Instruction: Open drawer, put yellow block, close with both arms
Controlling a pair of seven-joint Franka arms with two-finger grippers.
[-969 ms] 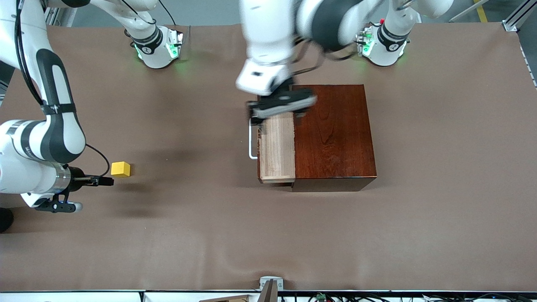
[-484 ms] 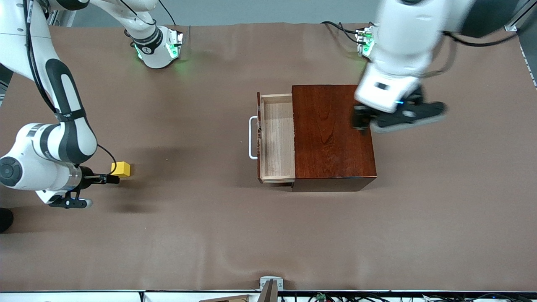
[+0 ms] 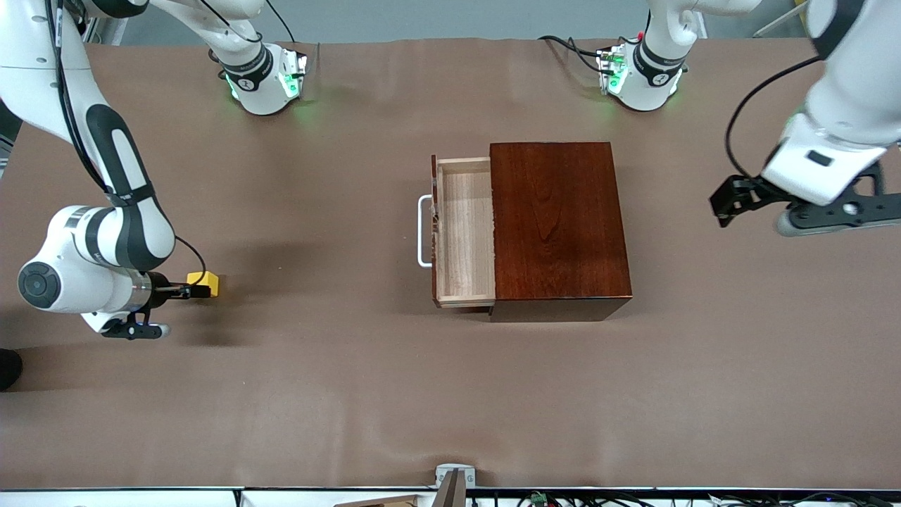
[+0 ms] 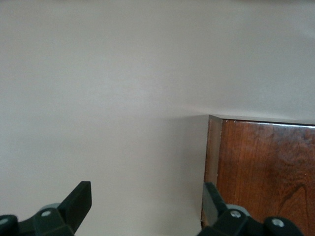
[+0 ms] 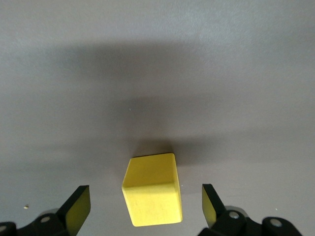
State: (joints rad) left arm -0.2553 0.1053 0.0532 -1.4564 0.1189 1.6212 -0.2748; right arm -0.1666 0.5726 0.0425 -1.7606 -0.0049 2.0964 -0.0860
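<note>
Drawer (image 3: pixel 464 236) stands pulled out of the dark wooden box (image 3: pixel 559 225), pale lining bare, white handle (image 3: pixel 423 231) facing my right arm's end of the bench (image 3: pixel 450 394).

Yellow block (image 3: pixel 203 283) sits on the bench well apart from the box, toward that same end. My right hand (image 3: pixel 188 290) is low, at the block, fingers spread wide and holding nothing. In the right wrist view the block (image 5: pixel 152 189) lies between the two fingertips, slightly skewed to them, gaps on both sides.

My left hand (image 3: pixel 735 201) hangs over the bench at the left arm's end, open, empty, still moving away from the box.

Right arm is plainly the nearer one. Judgement: close on the block next.
</note>
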